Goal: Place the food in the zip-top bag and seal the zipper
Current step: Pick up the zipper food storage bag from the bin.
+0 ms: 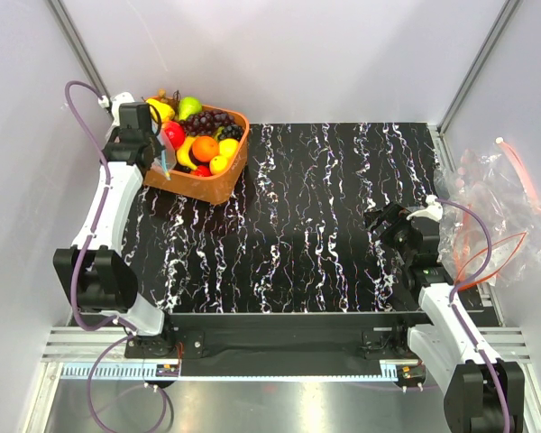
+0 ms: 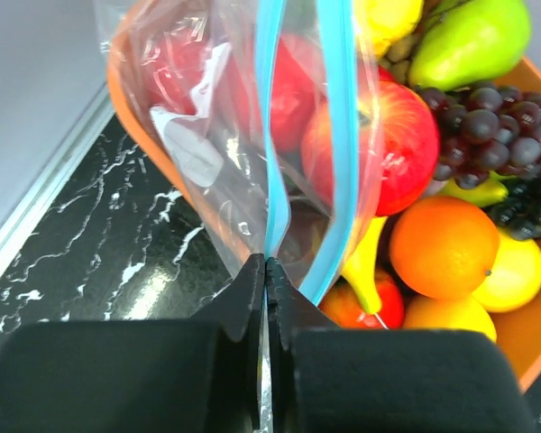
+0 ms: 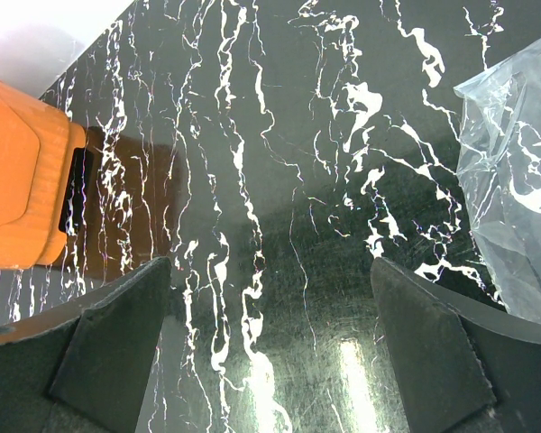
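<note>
The zip-top bag [image 2: 194,135] is clear plastic and lies over the left rim of the orange basket [image 1: 218,188]. My left gripper [image 2: 266,267] is shut on one lip of its light blue zipper [image 2: 270,135]. The other blue lip [image 2: 341,135] stands apart to the right, so the mouth gapes. The food sits in the basket: a red apple [image 2: 388,140], an orange [image 2: 442,245], a yellow fruit [image 2: 516,272] and a second red one [image 2: 356,307]. My right gripper [image 3: 270,334] is open over bare table at the right [image 1: 385,224].
Dark grapes [image 2: 487,113], a green pear [image 2: 473,41] and a small banana [image 2: 365,262] share the basket. Crumpled clear bags [image 1: 496,203] with red-orange strips are heaped at the right table edge, beside the right arm. White walls close in the sides.
</note>
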`<state>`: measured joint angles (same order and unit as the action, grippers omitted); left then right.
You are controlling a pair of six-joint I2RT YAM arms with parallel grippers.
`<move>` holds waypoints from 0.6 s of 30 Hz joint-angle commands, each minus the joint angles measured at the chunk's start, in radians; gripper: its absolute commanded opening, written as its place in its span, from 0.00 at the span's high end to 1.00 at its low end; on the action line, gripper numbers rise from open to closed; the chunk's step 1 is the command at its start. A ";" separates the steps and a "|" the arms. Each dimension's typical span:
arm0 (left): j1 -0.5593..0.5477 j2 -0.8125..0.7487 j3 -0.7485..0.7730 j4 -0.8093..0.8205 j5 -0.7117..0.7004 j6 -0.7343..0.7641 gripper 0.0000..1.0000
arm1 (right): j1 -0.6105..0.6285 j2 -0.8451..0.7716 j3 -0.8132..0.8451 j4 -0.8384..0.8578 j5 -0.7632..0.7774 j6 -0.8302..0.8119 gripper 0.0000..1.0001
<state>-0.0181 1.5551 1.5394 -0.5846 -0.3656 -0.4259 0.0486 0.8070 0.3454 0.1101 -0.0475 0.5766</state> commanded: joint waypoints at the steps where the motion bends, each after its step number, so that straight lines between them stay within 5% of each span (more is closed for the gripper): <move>1: 0.013 -0.041 0.065 -0.001 -0.061 0.044 1.00 | 0.004 -0.011 -0.002 0.046 -0.020 -0.008 0.01; 8: 0.012 -0.214 0.054 0.029 0.003 0.082 1.00 | 0.002 -0.005 -0.002 0.049 -0.028 -0.009 0.00; 18: -0.009 -0.467 -0.094 0.074 0.499 -0.022 1.00 | 0.002 0.003 0.003 0.071 -0.086 -0.030 0.00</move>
<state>-0.0120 1.1378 1.5173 -0.5648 -0.0925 -0.3962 0.0486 0.8082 0.3454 0.1188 -0.0814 0.5720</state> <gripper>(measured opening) 0.009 0.994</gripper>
